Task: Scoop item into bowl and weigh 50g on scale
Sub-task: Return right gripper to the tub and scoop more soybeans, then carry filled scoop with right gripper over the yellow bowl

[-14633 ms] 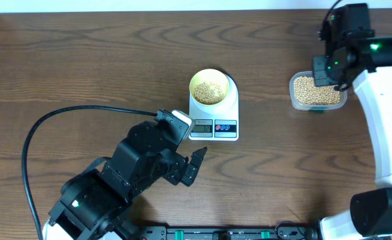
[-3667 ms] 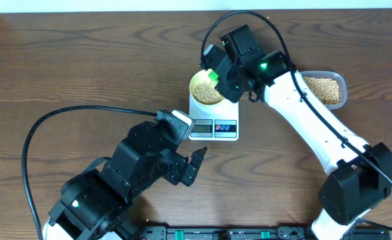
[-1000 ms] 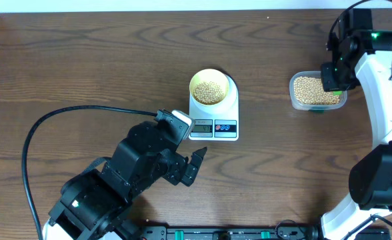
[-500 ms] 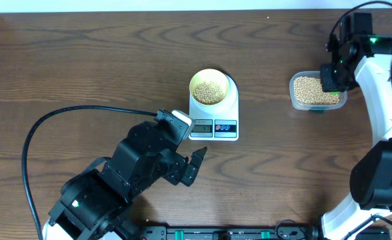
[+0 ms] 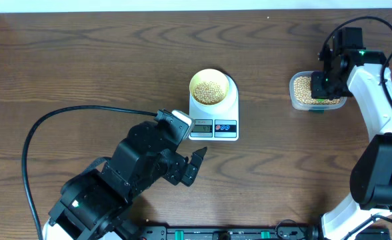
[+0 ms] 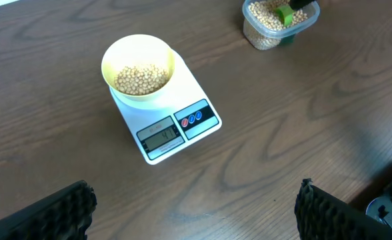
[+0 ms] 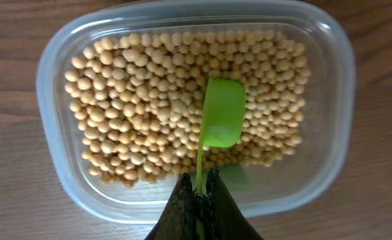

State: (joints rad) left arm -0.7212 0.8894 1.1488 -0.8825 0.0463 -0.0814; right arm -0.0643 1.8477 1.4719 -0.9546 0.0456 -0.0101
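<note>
- overhead: beans [image 5: 209,91] partly fill the bowl [image 5: 193,83] on the scale [image 5: 231,107]. left gripper [image 5: 193,165] sits near the scale, jaws apart. right gripper [image 5: 324,85] is over the tub [image 5: 293,90].
- left wrist: the display [image 6: 161,133] is hard to read. a heaped load would likely overshoot the target weight.
- right wrist: jaws are clamped on the thin handle of the green scoop [image 7: 221,113], which rests on the tub's beans. the handle could twist and spill beans in transit.

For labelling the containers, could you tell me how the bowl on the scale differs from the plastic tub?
The bowl is round, opaque and pale yellow; the tub is a clear rounded rectangle. The bowl sits on the scale, the tub directly on the table. A green scoop, gripped by the right gripper, is at the tub's beans; no tool is at the bowl. Both hold tan beans.
</note>
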